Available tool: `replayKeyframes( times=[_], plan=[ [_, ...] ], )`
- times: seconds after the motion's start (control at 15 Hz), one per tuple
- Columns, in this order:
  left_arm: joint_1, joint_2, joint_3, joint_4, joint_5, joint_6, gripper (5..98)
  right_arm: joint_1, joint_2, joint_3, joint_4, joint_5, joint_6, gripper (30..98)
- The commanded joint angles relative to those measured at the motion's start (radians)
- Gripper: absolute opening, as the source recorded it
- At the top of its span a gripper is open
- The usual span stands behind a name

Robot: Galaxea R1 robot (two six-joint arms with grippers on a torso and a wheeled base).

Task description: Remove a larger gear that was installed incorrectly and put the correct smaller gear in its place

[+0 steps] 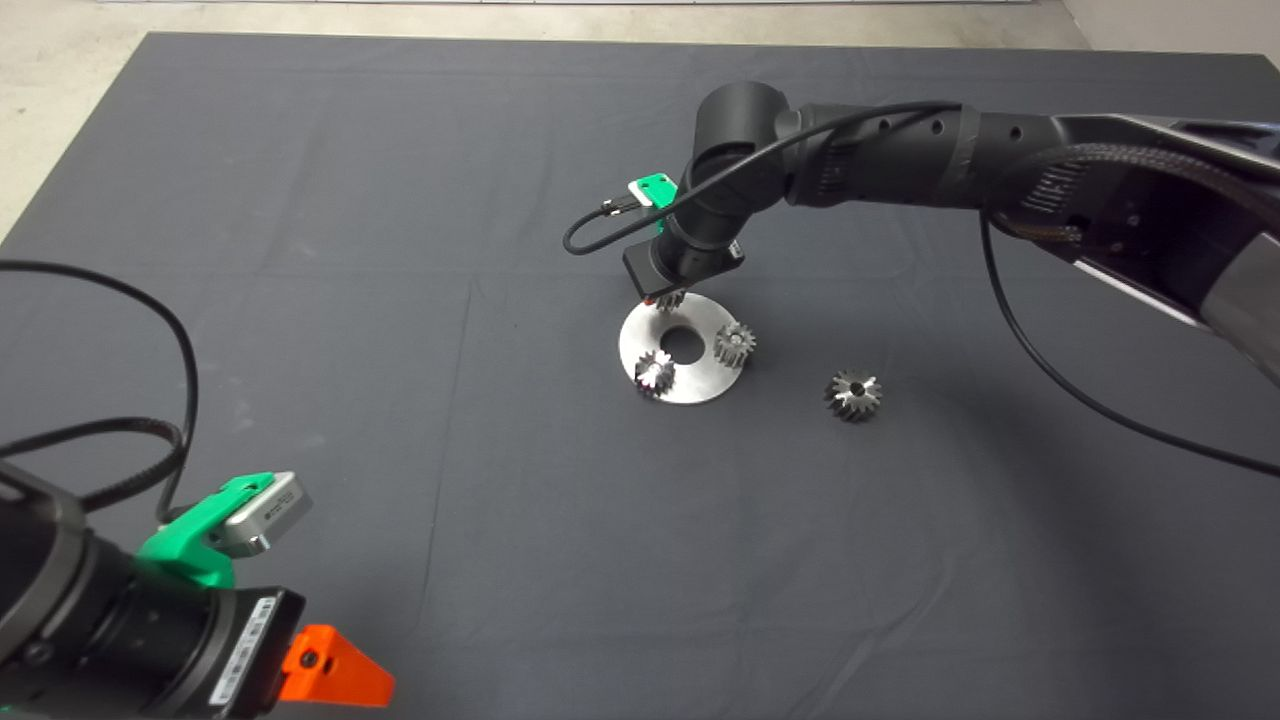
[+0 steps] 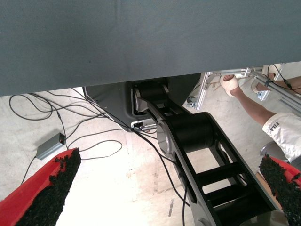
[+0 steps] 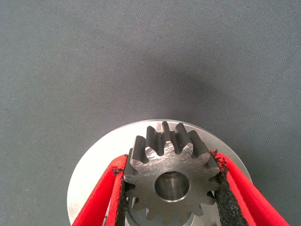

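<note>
The left gripper (image 2: 164,188) hangs past the edge of the dark mat (image 2: 141,37), its two red fingers (image 2: 33,197) with rough black pads (image 2: 51,193) set wide apart. Between them shows a black jointed frame (image 2: 197,155) of the robot's base standing on a pale concrete floor (image 2: 117,188). Thin black cables (image 2: 84,136) trail across the floor, and a small grey box (image 2: 49,146) lies among them. Farther off, a person's arm (image 2: 251,106) in a white sleeve reaches toward a metal rail (image 2: 207,87), the hand (image 2: 229,84) closed near it.
</note>
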Motion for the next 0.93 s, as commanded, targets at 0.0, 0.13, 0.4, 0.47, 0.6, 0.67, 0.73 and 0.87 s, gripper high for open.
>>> replayKeyframes(
  times=[0.0,0.13,0.4,0.47,0.6,0.67,0.73,0.87],
  plan=[
    [0.001,-0.001,0.012,0.0,-0.002,-0.002,98.4,0.021,0.012,0.005,-0.024,0.006,0.006,40.1],
    [0.001,-0.001,0.013,0.0,-0.002,-0.002,98.4,0.02,0.012,0.006,-0.025,0.005,0.006,40.1],
    [0.001,-0.001,0.013,0.0,-0.002,-0.002,98.4,0.02,0.012,0.008,-0.026,0.005,0.006,40.5],
    [0.001,-0.001,0.013,0.0,-0.002,-0.002,98.4,0.02,0.012,0.01,-0.026,0.005,0.005,40.5],
    [0.001,-0.001,0.012,0.0,-0.002,-0.002,98.4,0.02,0.012,0.01,-0.026,0.003,0.006,40.6],
    [0.001,-0.001,0.012,0.0,-0.002,-0.002,98.4,0.02,0.012,0.01,-0.026,0.003,0.006,40.6],
    [0.001,-0.001,0.012,0.0,-0.002,-0.002,98.4,0.02,0.012,0.01,-0.026,0.0,0.006,41.3],
    [0.001,-0.001,0.012,0.0,-0.002,-0.002,98.4,0.02,0.011,0.01,-0.026,-0.002,0.006,41.5]
  ],
)
